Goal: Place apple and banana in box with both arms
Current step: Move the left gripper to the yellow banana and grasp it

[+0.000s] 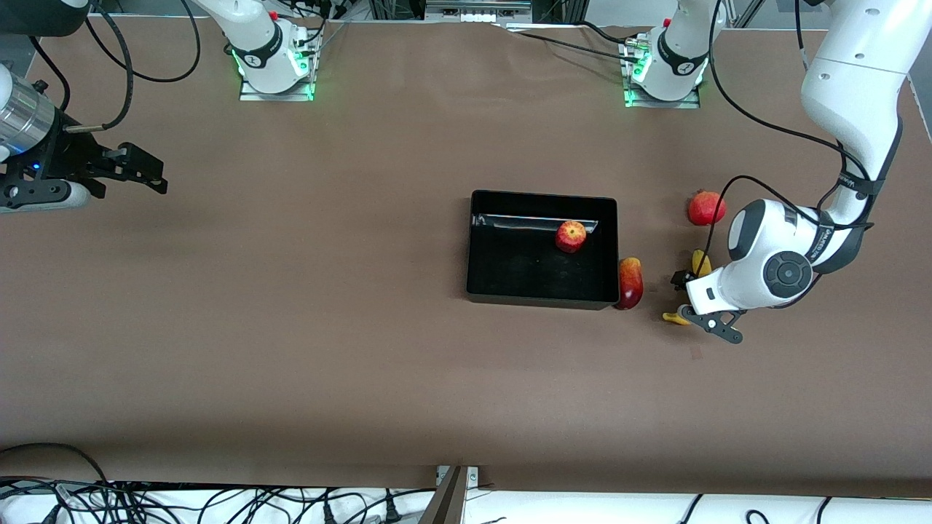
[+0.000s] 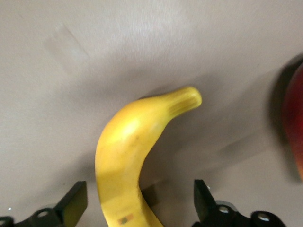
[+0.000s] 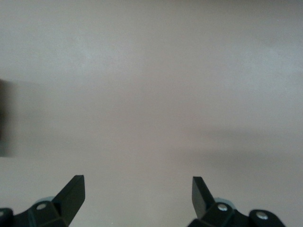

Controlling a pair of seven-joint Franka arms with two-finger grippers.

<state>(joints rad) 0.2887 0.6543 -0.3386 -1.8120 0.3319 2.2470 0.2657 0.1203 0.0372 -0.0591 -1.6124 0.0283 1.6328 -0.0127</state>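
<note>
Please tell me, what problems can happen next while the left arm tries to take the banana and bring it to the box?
1. The left gripper is open around the banana, but the fruit is curved and lies off centre between the fingers, so it may twist or slip on closing.
2. The mango lies against the box wall on the banana's side; a low carry could knock it.
3. The apple already lies in the box; a dropped banana might hit it.

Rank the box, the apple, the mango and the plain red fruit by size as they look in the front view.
1. box, largest by far
2. mango, longer than both round fruits
3. plain red fruit and apple: close in size, the plain one perhaps slightly bigger; not safely ranked
</note>
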